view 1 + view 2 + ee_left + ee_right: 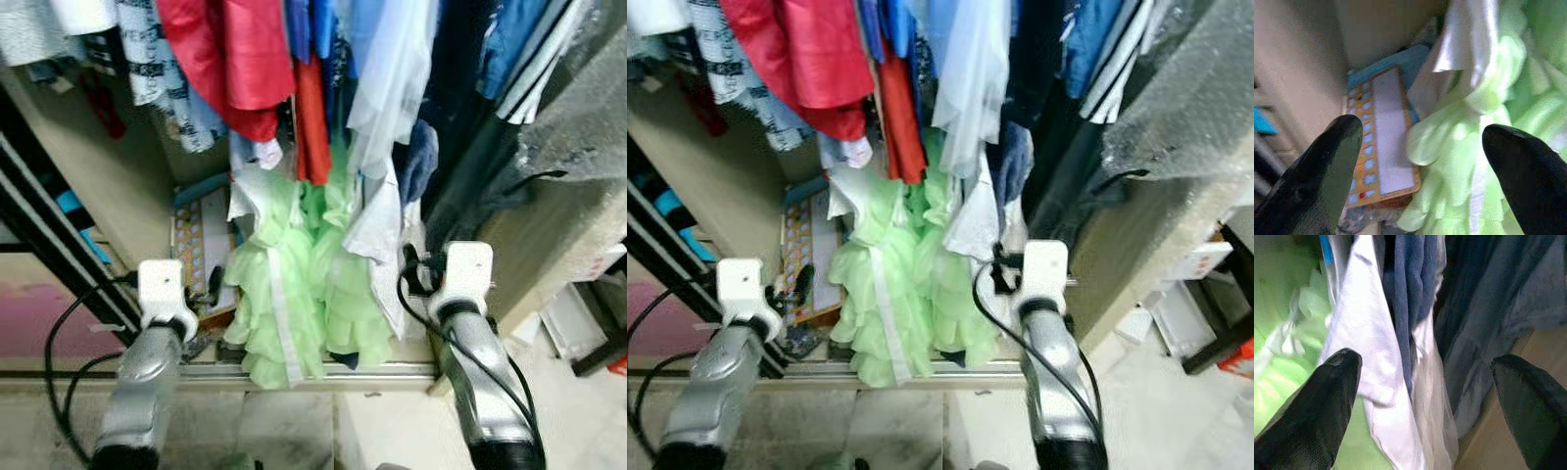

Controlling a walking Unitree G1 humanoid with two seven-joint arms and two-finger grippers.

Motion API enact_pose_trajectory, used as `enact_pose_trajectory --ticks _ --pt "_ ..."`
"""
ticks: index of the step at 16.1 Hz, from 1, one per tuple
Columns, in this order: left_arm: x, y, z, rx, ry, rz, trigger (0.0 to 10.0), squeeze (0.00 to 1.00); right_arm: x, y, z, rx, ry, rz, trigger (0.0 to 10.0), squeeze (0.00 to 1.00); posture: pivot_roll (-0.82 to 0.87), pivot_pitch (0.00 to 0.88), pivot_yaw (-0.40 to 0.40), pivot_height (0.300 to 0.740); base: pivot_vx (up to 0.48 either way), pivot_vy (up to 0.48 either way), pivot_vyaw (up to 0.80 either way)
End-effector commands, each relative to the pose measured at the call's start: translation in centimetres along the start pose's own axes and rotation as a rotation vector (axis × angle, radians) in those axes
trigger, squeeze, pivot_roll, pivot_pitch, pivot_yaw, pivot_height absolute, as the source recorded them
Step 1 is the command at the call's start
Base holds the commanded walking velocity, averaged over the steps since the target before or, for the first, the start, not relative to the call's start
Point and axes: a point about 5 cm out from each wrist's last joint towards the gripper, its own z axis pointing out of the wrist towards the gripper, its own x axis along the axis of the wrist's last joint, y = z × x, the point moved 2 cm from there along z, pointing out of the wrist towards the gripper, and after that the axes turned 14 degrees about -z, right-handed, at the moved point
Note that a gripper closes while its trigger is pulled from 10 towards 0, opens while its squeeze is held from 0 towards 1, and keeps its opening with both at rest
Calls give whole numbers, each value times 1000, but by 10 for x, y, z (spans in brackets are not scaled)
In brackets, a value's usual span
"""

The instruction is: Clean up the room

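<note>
A light green ruffled dress [304, 294] hangs low in an open wardrobe, under red [235, 59], pale blue and dark garments. My left gripper [1420, 137] is open, held in front of the dress's left edge and a colourful orange-bordered board [1383, 137] on the wardrobe floor. My right gripper [1425, 367] is open too, facing a white garment [1371, 347], a blue cloth [1410, 293] and a dark garment [1488, 308] to the right of the green dress. Neither gripper holds anything. Both silver arms [147, 362] reach forward from below.
A metal sliding track [323, 370] runs along the wardrobe's front edge. A black door frame [49, 235] slants at the left. A wooden side panel [549, 245] under bubble wrap [578, 117] stands at the right. White items [573, 318] lie on the floor at the right.
</note>
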Motion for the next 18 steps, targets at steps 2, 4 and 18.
enact_pose_trajectory --ticks 2,4,18 --pt "3 -3 0 8 25 -32 10000 0 -3 8 -2 -13 -10 47 10000 0 32 0 43 740 0 0 0" --pt "5 1 3 -11 32 -16 10000 0 0 3 -2 9 12 46 10000 0 29 0 44 740 0 0 0" --pt "3 11 7 -46 11 -3 10000 0 12 -9 4 85 84 -16 10000 0 32 0 27 740 0 0 800"
